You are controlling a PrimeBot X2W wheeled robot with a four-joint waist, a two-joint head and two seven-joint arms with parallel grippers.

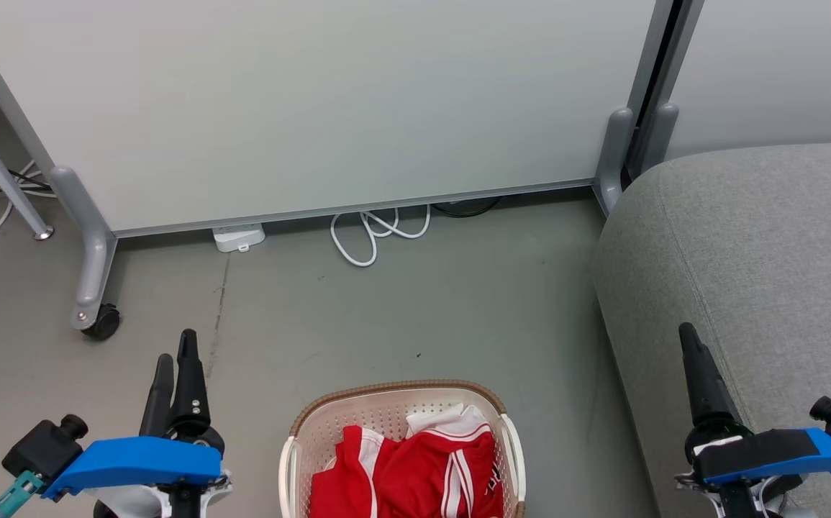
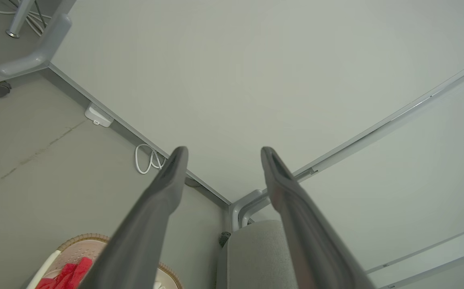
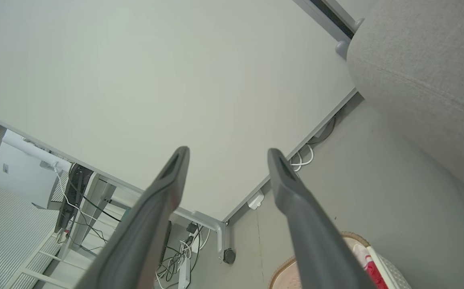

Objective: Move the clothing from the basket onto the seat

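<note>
Red clothing [image 1: 415, 467] lies in the basket [image 1: 386, 388] near the seat [image 1: 760, 237] — left hand [image 2: 223, 149] and right hand [image 3: 227, 149] both spread

The head camera looks down from high up at the basket [image 1: 379, 414] and the seat [image 1: 760, 237]. Both wrist cameras sit lower and tilt up at the white board [image 2: 276, 60]. All three share the basket and, it seems, the same white cord [image 1: 375, 234].
</note>
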